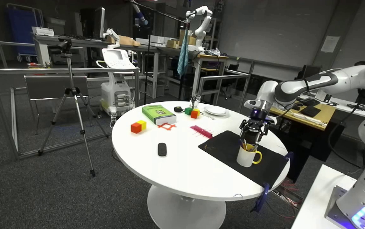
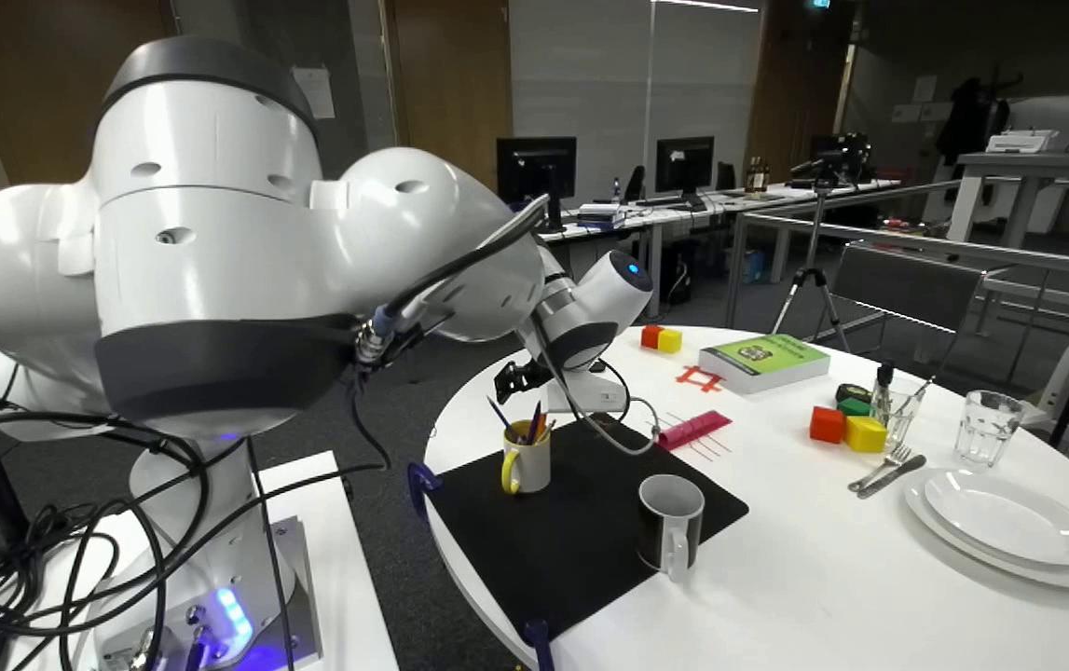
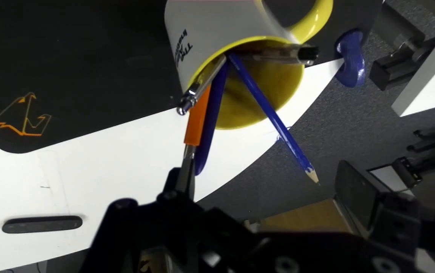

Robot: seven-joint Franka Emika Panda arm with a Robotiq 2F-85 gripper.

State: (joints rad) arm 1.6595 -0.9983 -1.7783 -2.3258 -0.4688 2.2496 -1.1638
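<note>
A white mug (image 1: 244,158) with a yellow handle and yellow inside stands upright on a black mat (image 2: 590,550). It holds several pens, among them a blue pencil (image 3: 264,102) with its point up, an orange one (image 3: 197,123), a purple one (image 3: 213,113) and a silver pen (image 3: 200,87). Above the mug my gripper (image 3: 272,182) has its jaws wide apart, with nothing gripped. The pencil's tip reaches toward the gap, nearer the right finger (image 3: 357,189). The orange one's end meets the left finger in the wrist view; whether they touch, I cannot tell.
On the mat stands a dark mug with a white handle (image 2: 669,527). Purple clamps (image 1: 262,198) grip the table edge. Around lie a black oblong case (image 1: 162,149), a pink holder (image 1: 202,131), a green book (image 1: 159,114), coloured blocks (image 2: 828,424), glasses (image 2: 986,429) and plates (image 2: 1019,522).
</note>
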